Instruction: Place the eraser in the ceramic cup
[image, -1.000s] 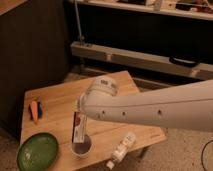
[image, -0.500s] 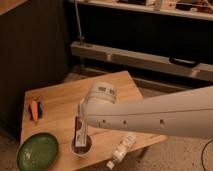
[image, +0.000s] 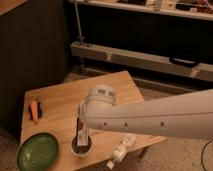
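Observation:
My white arm reaches in from the right over the wooden table (image: 60, 100). The gripper (image: 81, 119) hangs at the arm's left end, right above the ceramic cup (image: 80, 147). It has let go of the eraser (image: 82, 132), a dark flat block with a white label face and reddish marks. The eraser stands upright with its lower end inside the cup's dark opening. The small whitish cup stands near the table's front edge, to the right of the green plate. The arm hides most of the gripper.
A green round plate (image: 37, 151) lies at the table's front left corner. An orange carrot-like item (image: 34, 111) lies at the left edge. A small white bottle (image: 121, 148) lies on its side near the front edge, right of the cup. Dark shelving stands behind.
The gripper has opened and let go of the eraser. The eraser's lower end still sits inside the cup.

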